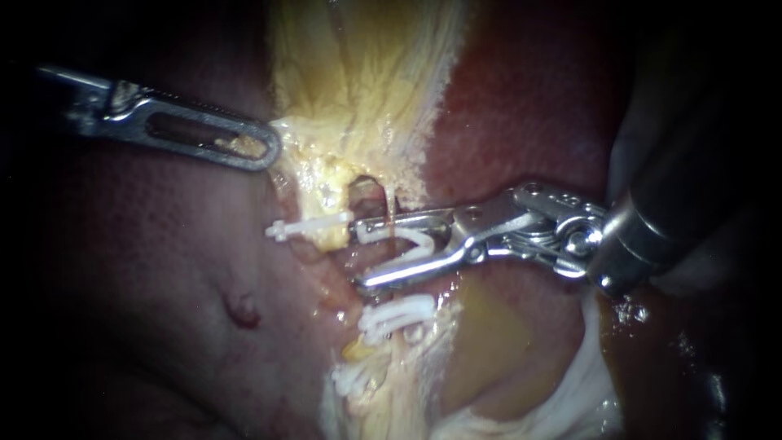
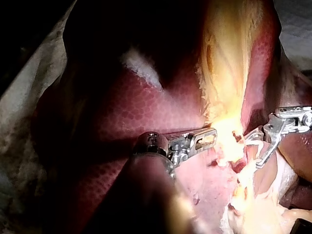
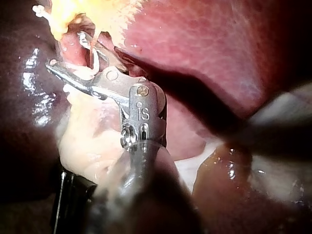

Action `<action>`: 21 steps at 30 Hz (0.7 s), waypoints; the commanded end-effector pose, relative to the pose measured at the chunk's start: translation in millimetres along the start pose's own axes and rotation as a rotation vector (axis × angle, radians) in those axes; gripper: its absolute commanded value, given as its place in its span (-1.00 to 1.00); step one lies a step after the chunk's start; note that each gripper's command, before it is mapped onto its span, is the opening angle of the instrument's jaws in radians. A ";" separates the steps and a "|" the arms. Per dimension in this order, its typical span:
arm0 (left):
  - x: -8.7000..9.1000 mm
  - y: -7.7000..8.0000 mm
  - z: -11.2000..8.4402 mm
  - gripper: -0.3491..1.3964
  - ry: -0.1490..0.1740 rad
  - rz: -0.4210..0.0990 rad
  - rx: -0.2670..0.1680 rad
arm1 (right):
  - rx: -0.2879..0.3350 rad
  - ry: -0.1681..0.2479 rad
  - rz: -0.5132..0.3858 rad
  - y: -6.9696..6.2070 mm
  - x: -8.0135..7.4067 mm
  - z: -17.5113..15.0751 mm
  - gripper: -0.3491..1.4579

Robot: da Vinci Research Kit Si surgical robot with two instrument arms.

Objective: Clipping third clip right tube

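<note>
My right instrument (image 1: 361,256) comes in from the right, its two jaws spread wide apart and holding an open white clip (image 1: 417,241) between them. A thin reddish tube (image 1: 391,213) runs down through the gap of that clip. My left instrument (image 1: 273,145) reaches in from the left, jaws shut on the edge of the yellow gallbladder tissue (image 1: 358,73). The left wrist view shows my left instrument (image 2: 208,139) at the same yellow edge, with the right instrument (image 2: 251,151) beyond it. My right instrument (image 3: 68,48) straddles the tube in its own wrist view.
A closed white clip (image 1: 309,226) sits on the tissue strand left of the open jaws. Two more white clips (image 1: 397,316) (image 1: 350,379) lie lower on the pale tissue. Dark red liver (image 1: 147,269) surrounds the site, with a small red spot (image 1: 242,311).
</note>
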 end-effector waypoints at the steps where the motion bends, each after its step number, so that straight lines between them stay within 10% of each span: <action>1: 0.0 0.0 0.0 -1.00 0.000 0.000 0.000 | 0.013 0.005 0.005 -0.2 0.1 0.0 -0.06; 21: 0.0 0.0 0.0 -1.00 0.000 0.000 0.000 | 0.111 0.065 0.026 -3.7 3.1 0.6 -0.07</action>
